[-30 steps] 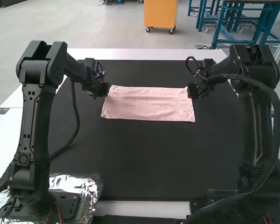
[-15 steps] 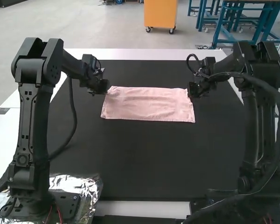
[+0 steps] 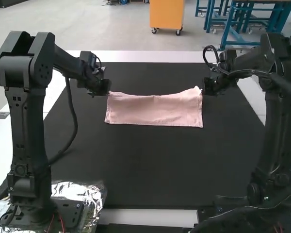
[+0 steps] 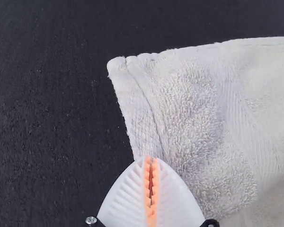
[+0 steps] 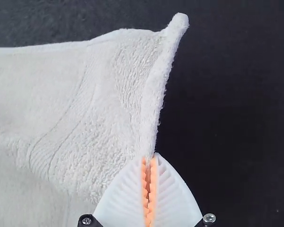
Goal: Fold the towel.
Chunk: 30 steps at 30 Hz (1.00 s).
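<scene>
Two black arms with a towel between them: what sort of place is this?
Probably a robotics lab or workshop: the left arm and right arm are jointed machines with exposed cables, at a table; crumpled foil lies near the left one.

One towel (image 3: 155, 110) lies on one black mat (image 3: 155, 165), on one table (image 3: 150, 57), with one patch of foil (image 3: 94, 191). There are two arms (image 3: 26, 121) and two grippers, one left gripper (image 3: 106, 92) and one right gripper (image 3: 205, 91), with two fingers (image 4: 125, 203) each (four altogether, if anyone's counting).
</scene>
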Each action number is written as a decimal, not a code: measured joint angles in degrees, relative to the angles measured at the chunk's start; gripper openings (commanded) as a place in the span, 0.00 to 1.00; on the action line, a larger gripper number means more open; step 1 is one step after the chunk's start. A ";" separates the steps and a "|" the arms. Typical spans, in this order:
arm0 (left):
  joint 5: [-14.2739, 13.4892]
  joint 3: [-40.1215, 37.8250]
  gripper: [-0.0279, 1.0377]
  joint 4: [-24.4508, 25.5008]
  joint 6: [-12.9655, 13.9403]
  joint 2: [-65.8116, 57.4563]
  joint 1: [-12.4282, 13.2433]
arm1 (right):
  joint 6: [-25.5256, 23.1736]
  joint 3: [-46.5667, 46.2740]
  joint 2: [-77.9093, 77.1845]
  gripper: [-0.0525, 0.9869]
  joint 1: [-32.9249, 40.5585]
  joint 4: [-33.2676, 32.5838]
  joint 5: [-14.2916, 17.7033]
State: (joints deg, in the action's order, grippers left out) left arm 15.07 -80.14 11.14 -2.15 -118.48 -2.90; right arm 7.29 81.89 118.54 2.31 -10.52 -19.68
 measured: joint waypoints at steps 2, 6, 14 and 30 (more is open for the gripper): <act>0.00 1.38 0.05 0.00 0.00 1.64 0.04 | 0.02 -1.75 -1.70 0.03 -0.72 -0.13 -0.66; 0.22 4.15 0.05 -0.02 0.00 5.27 0.26 | 0.13 -5.35 -4.98 0.03 -1.95 -0.33 -1.92; 0.44 12.63 0.05 -0.98 0.00 12.44 0.26 | 1.33 -12.15 -10.82 0.03 -2.71 -0.61 -3.58; -0.42 32.39 0.30 -15.54 -0.09 17.03 0.26 | 3.15 -28.89 -13.99 0.51 -2.80 8.33 -3.58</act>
State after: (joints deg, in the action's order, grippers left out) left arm 14.66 -47.75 -4.40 -2.24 -101.45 -2.63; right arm 10.44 52.99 104.55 -0.49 -2.20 -23.27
